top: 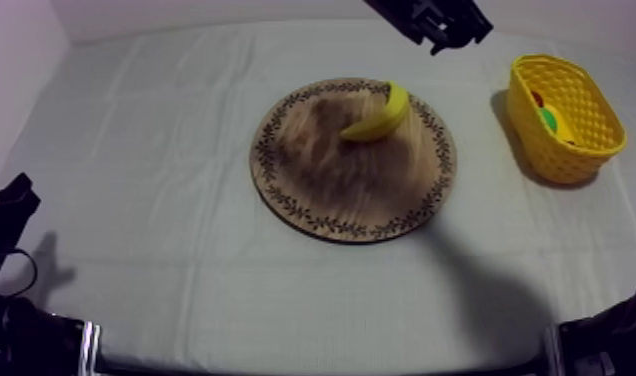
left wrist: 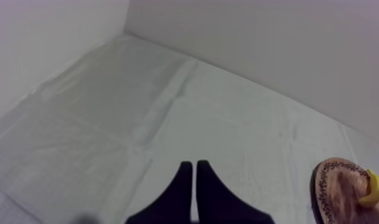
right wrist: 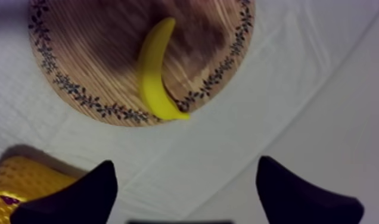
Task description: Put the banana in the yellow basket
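Two grippers: right gripper [right wrist: 185,165] is hovering over cloth near the wooden board [right wrist: 78,47], fingers wide apart; left gripper [left wrist: 193,170] is keeping fingers together. Banana [top: 380,117] is lying at the board's upper right rim. Top view is revealing red and green pieces [top: 545,115] inside the yellow basket [top: 565,160].

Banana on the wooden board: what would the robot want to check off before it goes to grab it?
1. Banana lies free on the wooden board, near its rim: ok.
2. Right gripper has its fingers open: ok.
3. Right gripper above the banana: not ok; it hangs over the cloth beside the board.
4. Left gripper out of the way, fingers together: ok.
5. Room in the yellow basket: cannot tell; something coloured already lies inside.
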